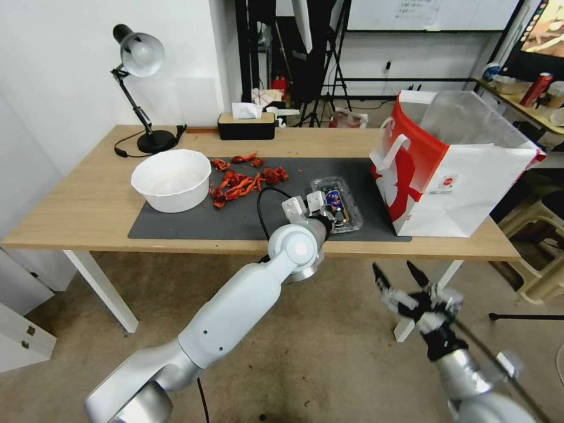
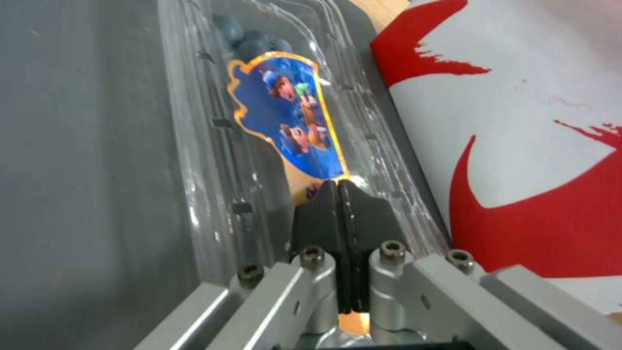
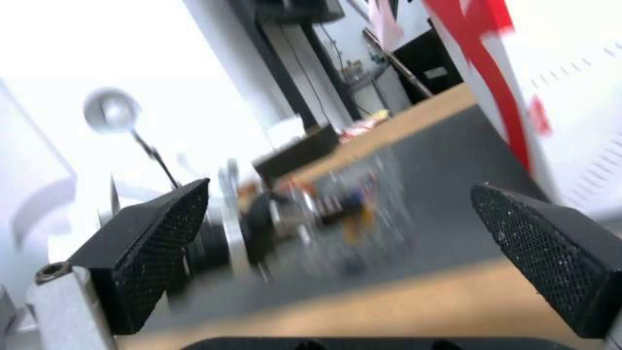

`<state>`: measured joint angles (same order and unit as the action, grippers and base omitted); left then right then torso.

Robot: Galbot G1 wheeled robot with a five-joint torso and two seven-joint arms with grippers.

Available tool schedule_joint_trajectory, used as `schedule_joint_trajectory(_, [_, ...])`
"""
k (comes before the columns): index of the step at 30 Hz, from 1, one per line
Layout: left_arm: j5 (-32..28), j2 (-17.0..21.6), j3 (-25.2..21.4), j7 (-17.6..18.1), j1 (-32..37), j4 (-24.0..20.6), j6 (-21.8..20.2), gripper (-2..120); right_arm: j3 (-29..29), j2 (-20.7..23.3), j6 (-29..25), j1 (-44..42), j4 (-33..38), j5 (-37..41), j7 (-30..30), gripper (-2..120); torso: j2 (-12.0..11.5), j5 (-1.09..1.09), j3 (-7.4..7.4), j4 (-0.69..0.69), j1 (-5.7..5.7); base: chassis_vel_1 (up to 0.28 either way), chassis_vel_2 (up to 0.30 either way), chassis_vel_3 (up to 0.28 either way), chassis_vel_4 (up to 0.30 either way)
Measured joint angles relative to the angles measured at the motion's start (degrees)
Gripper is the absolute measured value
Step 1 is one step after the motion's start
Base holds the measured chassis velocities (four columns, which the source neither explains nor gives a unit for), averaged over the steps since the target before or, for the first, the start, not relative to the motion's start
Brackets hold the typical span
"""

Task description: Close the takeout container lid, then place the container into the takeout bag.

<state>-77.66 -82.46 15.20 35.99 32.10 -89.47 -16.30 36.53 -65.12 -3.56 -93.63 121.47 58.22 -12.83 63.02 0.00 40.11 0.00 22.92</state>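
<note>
The container (image 1: 336, 205) lies at the centre of the head view, on the dark mat (image 1: 176, 226) on the bench (image 1: 76, 205), just left of the bag (image 1: 464, 170). It looks light and thin-walled: clear plastic that would flex or crack under a hard squeeze, slippery too, with loose blueberries (image 2: 250, 41) inside, so it is best kept level. A hold across the short sides near the rim, where the shell is stiffest, seems safest.

The left gripper (image 1: 314, 207) reaches in from the lower left, its arm stretched over the bench edge. Its fingers (image 2: 340, 214) are pressed together with nothing between them, tips resting on the lid (image 2: 285, 121) at the label's end, apparently pushing it down. The lid lies flat over the tray.

The right gripper (image 1: 400, 276) hangs at the lower right, below the bench edge, fingers spread wide and empty.
</note>
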Motion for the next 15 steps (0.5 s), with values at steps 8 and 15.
schedule_joint_trajectory(8, [-0.3,0.5,0.0,0.3,0.0,0.2,0.3,0,-2.0,3.9,9.3,10.1,-0.5,17.8,8.1,100,0.0,-0.01,0.00,0.00,0.01,0.000,0.000,0.000,0.000])
schedule_joint_trajectory(15, [-1.0,1.0,-0.2,0.2,-0.3,0.4,0.4,0,-4.4,4.0,11.8,16.4,-2.2,25.3,13.4,100,0.0,0.00,-0.01,0.00,0.01,0.000,0.000,0.000,0.000])
